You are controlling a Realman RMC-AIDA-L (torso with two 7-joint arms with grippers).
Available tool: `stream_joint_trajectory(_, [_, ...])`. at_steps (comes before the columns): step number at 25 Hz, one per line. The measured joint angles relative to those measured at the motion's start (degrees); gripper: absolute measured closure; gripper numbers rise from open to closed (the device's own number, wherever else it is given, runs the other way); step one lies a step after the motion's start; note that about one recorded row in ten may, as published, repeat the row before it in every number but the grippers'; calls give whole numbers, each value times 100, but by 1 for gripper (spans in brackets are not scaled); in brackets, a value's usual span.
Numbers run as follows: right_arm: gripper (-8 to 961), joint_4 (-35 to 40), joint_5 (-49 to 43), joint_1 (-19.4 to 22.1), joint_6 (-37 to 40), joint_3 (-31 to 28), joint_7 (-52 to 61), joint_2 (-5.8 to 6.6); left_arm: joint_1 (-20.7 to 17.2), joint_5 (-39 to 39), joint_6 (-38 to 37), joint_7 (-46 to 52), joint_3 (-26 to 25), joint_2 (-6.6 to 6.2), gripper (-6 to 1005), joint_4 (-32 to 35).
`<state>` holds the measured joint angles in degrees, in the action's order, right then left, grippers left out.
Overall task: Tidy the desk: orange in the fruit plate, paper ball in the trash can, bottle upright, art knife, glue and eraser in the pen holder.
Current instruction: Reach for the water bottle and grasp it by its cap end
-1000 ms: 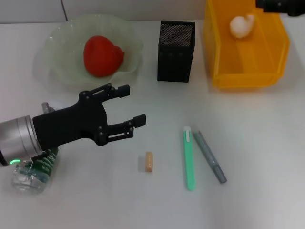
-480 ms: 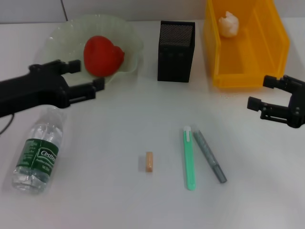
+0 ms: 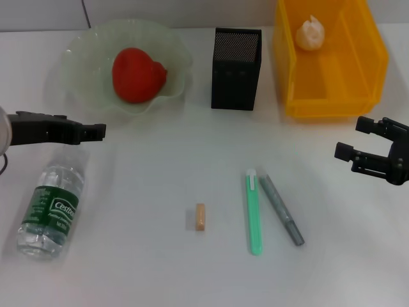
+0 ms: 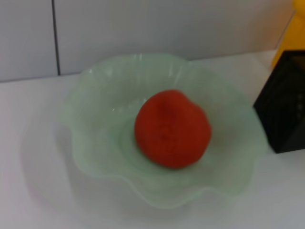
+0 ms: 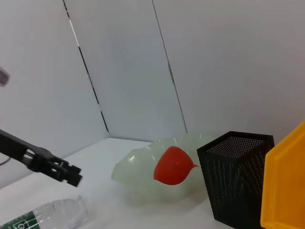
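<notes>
The bottle [image 3: 50, 206] lies on its side on the worktop [image 3: 160, 256], near the robot's left edge, cap end away from the robot and toward the fruit plate [image 3: 83, 57]. It is not yet stood upright. The orange [image 3: 137, 75] already sits in the plate, and the paper ball [image 3: 311, 32] in the yellow trash can [image 3: 370, 70]. The eraser [image 3: 200, 217], the green art knife [image 3: 254, 212] and the grey glue [image 3: 281, 210] still lie flat in front of the black pen holder [image 3: 235, 61], knife and glue just beside each other.

The left hand [image 3: 89, 131] hovers between bottle and plate, gripping nothing; whether its fingers are parted I cannot tell. The right hand [image 3: 361, 142] hangs open and empty below the trash can.

Risks, as I judge them: the round bottle could roll when nudged, or tip again if released off balance. Knife and glue lie so close that grasping one may drag the other.

The head view alone shows the small items and both hands. The left wrist view shows only plate, orange and a corner each of pen holder and trash can. The right wrist view shows the left arm side-on above the bottle.
</notes>
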<state>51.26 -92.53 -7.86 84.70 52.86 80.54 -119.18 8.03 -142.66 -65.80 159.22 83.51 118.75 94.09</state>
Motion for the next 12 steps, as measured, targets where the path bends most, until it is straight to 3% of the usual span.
stream_joint_trajectory(5, [106, -14, 0, 27, 4, 3, 1, 0, 289, -288, 142, 68, 62, 4, 199, -444])
stream_joint_trajectory(12, [106, -53, -7, 38, -19, 5, 17, 0, 416, -525, 111, 175, 80, 7, 199, -676])
